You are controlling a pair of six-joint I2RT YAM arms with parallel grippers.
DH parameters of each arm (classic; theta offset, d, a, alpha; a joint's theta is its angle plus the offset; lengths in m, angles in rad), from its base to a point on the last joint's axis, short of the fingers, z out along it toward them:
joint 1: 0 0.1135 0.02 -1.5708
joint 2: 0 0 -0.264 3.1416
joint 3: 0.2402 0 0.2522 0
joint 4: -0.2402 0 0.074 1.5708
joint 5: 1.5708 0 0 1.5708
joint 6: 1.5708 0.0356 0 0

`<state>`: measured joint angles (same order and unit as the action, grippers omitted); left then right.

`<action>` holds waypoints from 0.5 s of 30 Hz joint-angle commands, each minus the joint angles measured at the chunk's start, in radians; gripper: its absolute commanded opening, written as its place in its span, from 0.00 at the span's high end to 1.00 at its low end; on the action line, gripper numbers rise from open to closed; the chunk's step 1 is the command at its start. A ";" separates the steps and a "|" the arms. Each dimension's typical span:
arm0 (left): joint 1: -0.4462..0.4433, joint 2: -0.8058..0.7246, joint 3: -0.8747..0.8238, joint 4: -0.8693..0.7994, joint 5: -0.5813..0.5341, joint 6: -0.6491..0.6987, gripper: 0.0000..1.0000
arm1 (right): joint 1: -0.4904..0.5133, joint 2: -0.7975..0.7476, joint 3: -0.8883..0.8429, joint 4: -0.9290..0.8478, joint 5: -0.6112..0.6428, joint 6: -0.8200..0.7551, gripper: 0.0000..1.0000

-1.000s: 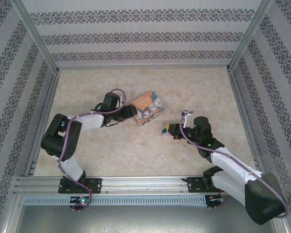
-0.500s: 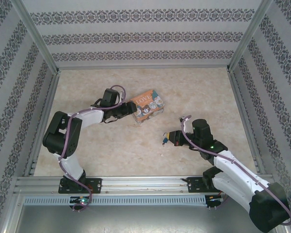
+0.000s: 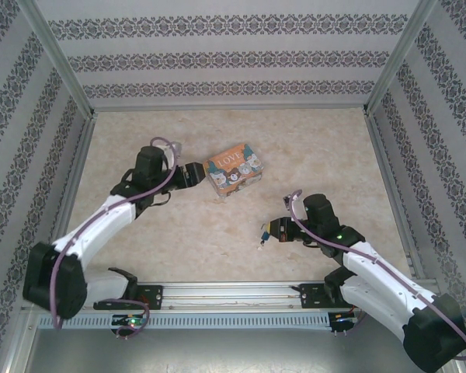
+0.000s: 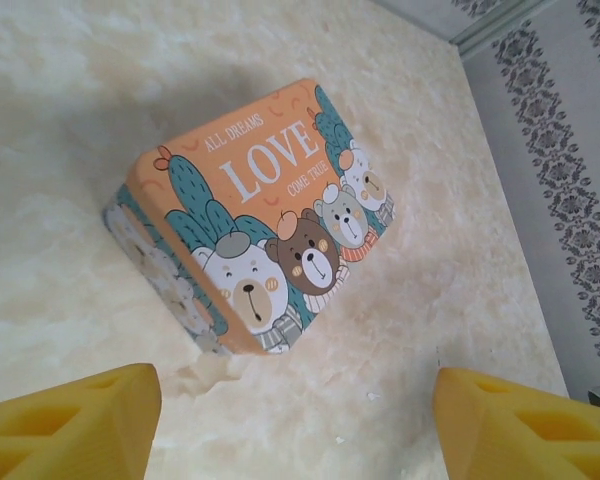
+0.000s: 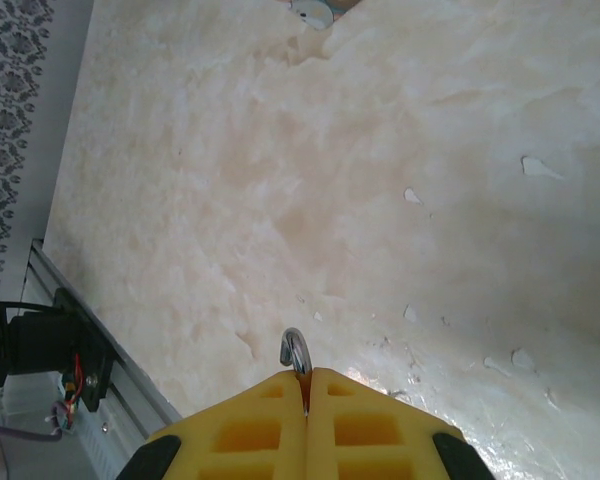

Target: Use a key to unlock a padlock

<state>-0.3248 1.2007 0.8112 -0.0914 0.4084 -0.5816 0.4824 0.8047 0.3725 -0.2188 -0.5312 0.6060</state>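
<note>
Left wrist shows my left gripper (image 4: pixel 298 425) spread wide, empty, facing the LOVE box (image 4: pixel 270 210). My right gripper (image 5: pixel 306 378) pinches a silver loop (image 5: pixel 294 350).

We note the box (image 3: pixel 233 172) on the bench (image 3: pixel 311 148), behind centre. Left tool (image 3: pixel 196 176) sits just left of it. Right tool (image 3: pixel 267 232) is well apart, nearer and to the right, pinching a metal loop (image 5: pixel 294 352).

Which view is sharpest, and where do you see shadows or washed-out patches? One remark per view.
Left wrist view: the box is sharp, a soft shadow on the table beside it. Top view: even light, but whatever hangs at the right gripper is too small to make out. Right wrist view: the table looks washed out.
</note>
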 commanded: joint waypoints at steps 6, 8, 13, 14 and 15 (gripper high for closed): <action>0.014 -0.349 -0.162 -0.098 -0.191 0.045 0.20 | 0.043 -0.027 0.032 -0.065 0.026 0.036 1.00; 0.014 -0.422 -0.196 -0.097 -0.230 0.045 0.18 | 0.055 -0.026 0.031 -0.074 0.034 0.045 1.00; 0.016 -0.551 -0.256 -0.081 -0.282 0.054 0.11 | 0.085 -0.016 0.027 -0.094 0.054 0.067 1.00; 0.015 -0.563 -0.263 -0.079 -0.287 0.054 0.10 | 0.089 -0.014 0.028 -0.097 0.058 0.070 1.00; 0.016 -0.573 -0.268 -0.078 -0.292 0.055 0.09 | 0.094 -0.010 0.028 -0.100 0.064 0.073 1.00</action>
<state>-0.3244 0.6548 0.5591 -0.1642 0.1661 -0.5488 0.5621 0.7937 0.3779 -0.2958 -0.4942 0.6556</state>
